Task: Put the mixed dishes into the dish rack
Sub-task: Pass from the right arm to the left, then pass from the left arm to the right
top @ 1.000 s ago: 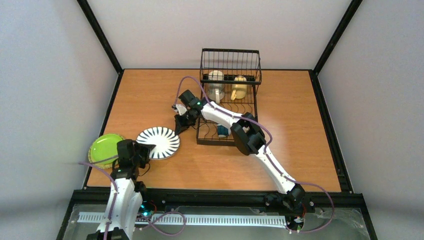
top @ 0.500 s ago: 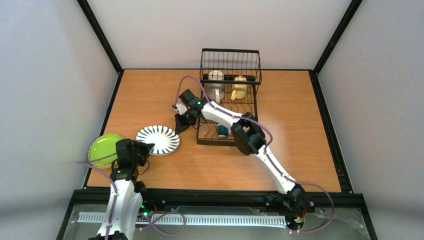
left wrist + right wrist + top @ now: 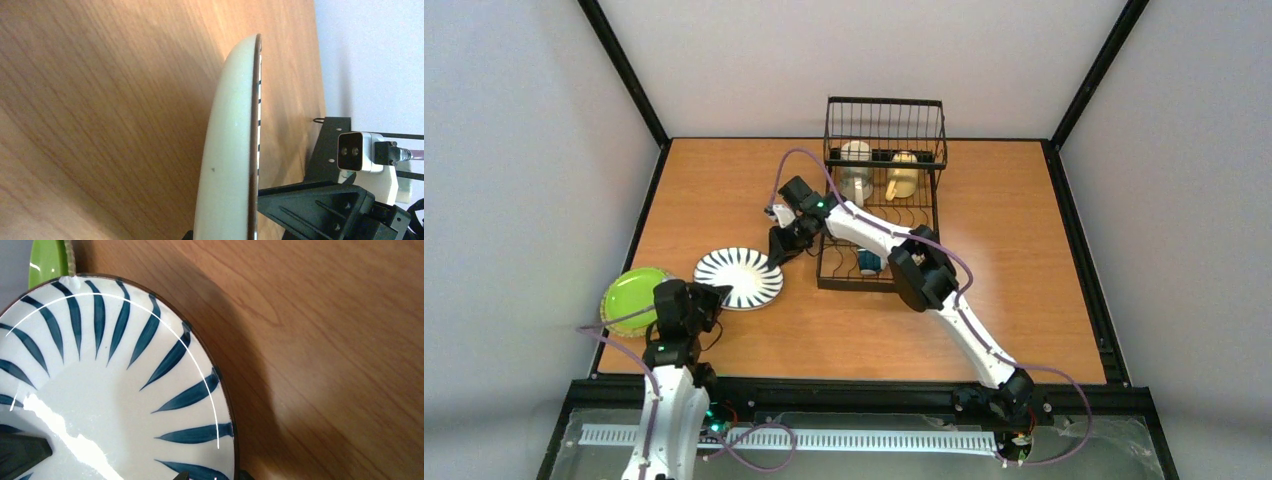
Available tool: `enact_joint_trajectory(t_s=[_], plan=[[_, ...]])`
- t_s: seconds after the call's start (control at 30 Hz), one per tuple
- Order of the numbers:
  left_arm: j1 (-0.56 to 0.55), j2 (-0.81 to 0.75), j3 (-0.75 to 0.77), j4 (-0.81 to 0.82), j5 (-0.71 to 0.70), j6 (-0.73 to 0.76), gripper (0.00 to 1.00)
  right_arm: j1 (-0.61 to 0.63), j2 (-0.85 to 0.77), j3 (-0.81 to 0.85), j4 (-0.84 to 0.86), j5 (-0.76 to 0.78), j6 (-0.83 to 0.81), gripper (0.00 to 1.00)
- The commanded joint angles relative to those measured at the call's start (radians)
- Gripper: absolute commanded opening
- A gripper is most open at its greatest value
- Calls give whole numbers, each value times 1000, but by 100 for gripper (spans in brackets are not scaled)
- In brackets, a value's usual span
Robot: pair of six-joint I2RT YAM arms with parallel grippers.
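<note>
**Item: blue-and-white striped plate – held at two rims**

Blue-and-white striped plate [image 3: 739, 278] sits over the table [image 3: 1024, 250], left of the dish rack [image 3: 886, 122] and just beside the lime-green plate [image 3: 629, 293].
Left end effector [image 3: 707, 300] pinches its near rim.
Right end effector [image 3: 779, 248] has its fingertips astride the far rim – cannot tell whether clamped.
In the rack: cream mug [image 3: 856, 165], yellow mug [image 3: 903, 178], teal-and-white cup [image 3: 869, 263].

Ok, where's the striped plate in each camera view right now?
Top external: striped plate left-centre, left of the rack.
Left wrist: plate edge-on, mid-frame.
Right wrist: plate fills lower left.
Landmark: green plate, beside it from above, top-left corner in right wrist.
</note>
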Motion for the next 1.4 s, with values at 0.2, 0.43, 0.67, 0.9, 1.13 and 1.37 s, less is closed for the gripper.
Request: enact_joint_trajectory(t_s=[0.2, 0.43, 0.67, 0.9, 1.13, 1.37], plan=[[0, -81, 121, 5, 21, 33, 0, 28, -157, 10, -2, 39, 6, 60], [0, -107, 227, -63, 31, 68, 0, 30, -213, 18, 8, 112, -23, 63], [0, -104, 333, -51, 55, 98, 0, 30, -252, 176, -33, 184, -78, 68], [0, -53, 499, -31, 55, 151, 0, 28, -334, 224, -27, 279, -112, 70], [0, -6, 622, -9, 57, 188, 0, 28, -431, 185, -12, 388, -176, 70], [0, 82, 746, 141, 67, 194, 0, -14, -555, 80, 61, 439, -180, 71]])
